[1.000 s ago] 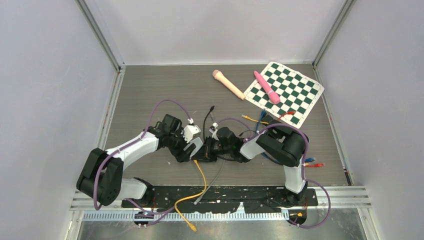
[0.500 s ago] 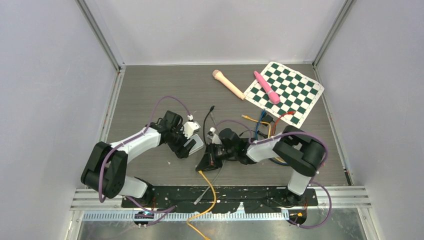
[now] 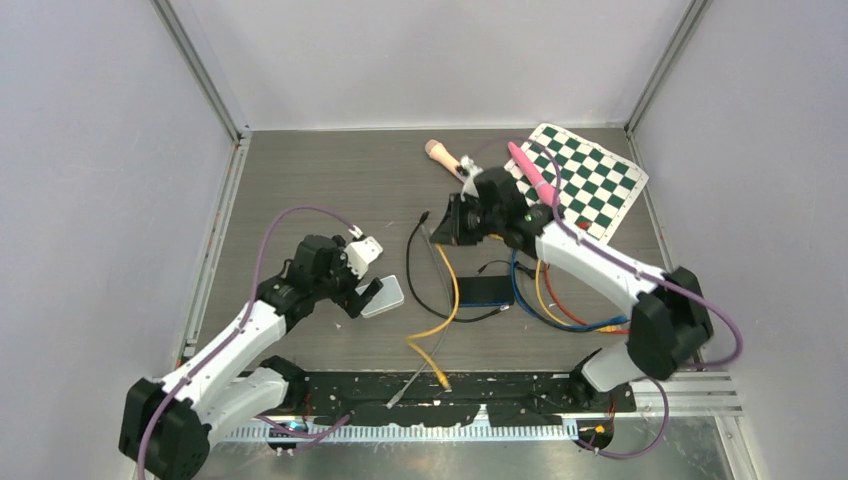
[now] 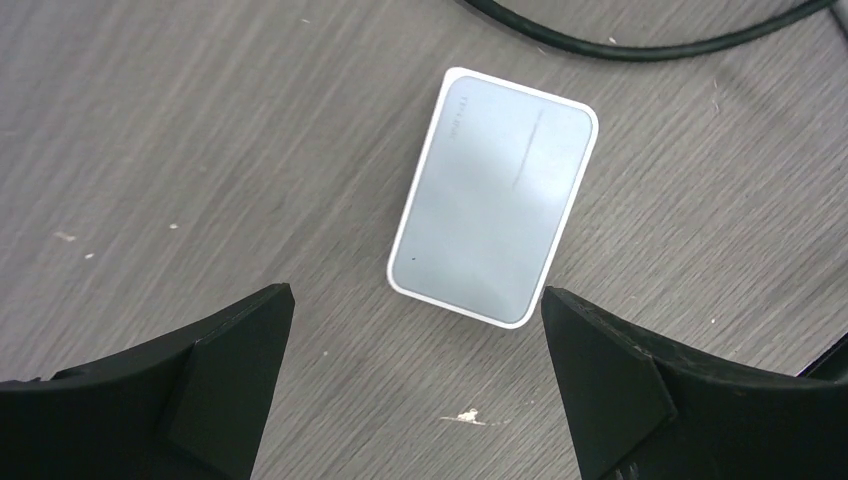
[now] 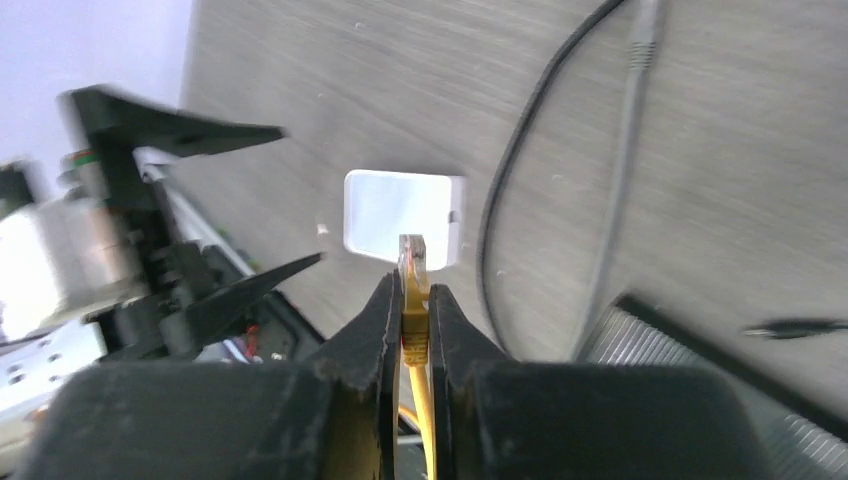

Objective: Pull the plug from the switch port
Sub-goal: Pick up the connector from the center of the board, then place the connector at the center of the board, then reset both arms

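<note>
The white switch (image 4: 495, 210) lies flat on the grey table, free of any cable, also visible as the switch (image 3: 386, 296) from above and the switch (image 5: 402, 216) in the right wrist view. My left gripper (image 4: 415, 293) hovers just short of it, open, with nothing between the fingers. My right gripper (image 5: 413, 300) is shut on the yellow plug (image 5: 413, 262), held in the air well away from the switch. From above, the right gripper (image 3: 452, 227) is at the table's middle back, and the yellow cable (image 3: 452, 290) trails from it toward the near edge.
A black box (image 3: 485, 290) lies among black, grey, blue and orange cables (image 3: 545, 305) right of the switch. At the back right sit a green checkered mat (image 3: 585, 180), a pink rod (image 3: 533, 172) and a beige rod (image 3: 452, 163).
The right gripper pulled the yellow plug out of the switch and carried it toward the back. The left gripper let go of the switch, opened wide and rose.
</note>
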Tool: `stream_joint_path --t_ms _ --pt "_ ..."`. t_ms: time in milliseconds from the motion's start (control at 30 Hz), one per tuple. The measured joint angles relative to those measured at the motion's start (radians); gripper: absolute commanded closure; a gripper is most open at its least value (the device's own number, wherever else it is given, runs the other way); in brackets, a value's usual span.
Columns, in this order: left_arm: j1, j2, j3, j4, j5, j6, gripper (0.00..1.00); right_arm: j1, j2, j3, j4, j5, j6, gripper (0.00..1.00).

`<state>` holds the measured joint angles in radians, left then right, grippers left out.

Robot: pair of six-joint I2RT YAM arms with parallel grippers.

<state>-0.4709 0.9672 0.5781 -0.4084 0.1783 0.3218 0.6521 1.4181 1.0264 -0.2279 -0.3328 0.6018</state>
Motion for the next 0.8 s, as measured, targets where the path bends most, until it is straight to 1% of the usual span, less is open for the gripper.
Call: stream_joint_path --t_ms 33,67,133,167,200,233,267,300,333,367,433,500,600,733,800 --pt "0.0 -0.028 -0.002 0.003 -0.009 -0.01 0.0 -0.019 0.055 0.096 -0.073 0.011 -0.05 0.95" --pt "0.0 -0.063 -0.007 0.01 -0.02 -0.03 0.0 -0.027 0.101 0.159 -0.101 0.016 -0.084 0.95" --pt "0.0 -0.142 -0.024 0.039 -0.05 -0.078 0.0 -0.041 0.233 0.333 -0.185 0.04 -0.163 0.86" --pt "0.0 -0.187 -0.04 0.066 -0.078 -0.115 0.0 -0.044 0.293 0.41 -0.219 0.05 -0.193 0.74" --pt "0.0 -0.231 -0.055 0.089 -0.112 -0.164 0.0 -0.047 0.367 0.494 -0.255 0.055 -0.222 0.67" --pt "0.0 -0.27 -0.067 0.103 -0.154 -0.22 0.0 -0.048 0.428 0.557 -0.275 0.059 -0.245 0.56" --pt "0.0 -0.294 -0.071 0.105 -0.188 -0.267 0.0 -0.05 0.488 0.615 -0.303 0.065 -0.263 0.51" --pt "0.0 -0.322 -0.072 0.098 -0.234 -0.331 0.0 -0.051 0.544 0.666 -0.333 0.073 -0.28 0.44" --pt "0.0 -0.334 -0.071 0.092 -0.257 -0.375 0.0 -0.052 0.593 0.703 -0.359 0.08 -0.294 0.41" --pt "0.0 -0.347 -0.06 0.061 -0.275 -0.425 0.01 -0.052 0.625 0.718 -0.38 0.091 -0.304 0.3" --pt "0.001 -0.358 -0.034 0.014 -0.288 -0.502 0.0 -0.053 0.645 0.709 -0.423 0.11 -0.316 0.24" --pt "0.001 -0.364 -0.017 -0.009 -0.297 -0.578 0.0 -0.054 0.62 0.665 -0.44 0.131 -0.332 0.21" --pt "0.0 -0.364 -0.008 -0.048 -0.336 -0.71 0.0 -0.054 0.507 0.577 -0.446 0.167 -0.347 0.21" --pt "0.0 -0.352 -0.006 -0.113 -0.417 -0.845 0.0 -0.066 0.22 0.415 -0.41 0.283 -0.355 0.2" --pt "0.0 -0.343 0.0 -0.155 -0.46 -0.893 0.0 -0.084 0.015 0.278 -0.351 0.368 -0.344 0.2"
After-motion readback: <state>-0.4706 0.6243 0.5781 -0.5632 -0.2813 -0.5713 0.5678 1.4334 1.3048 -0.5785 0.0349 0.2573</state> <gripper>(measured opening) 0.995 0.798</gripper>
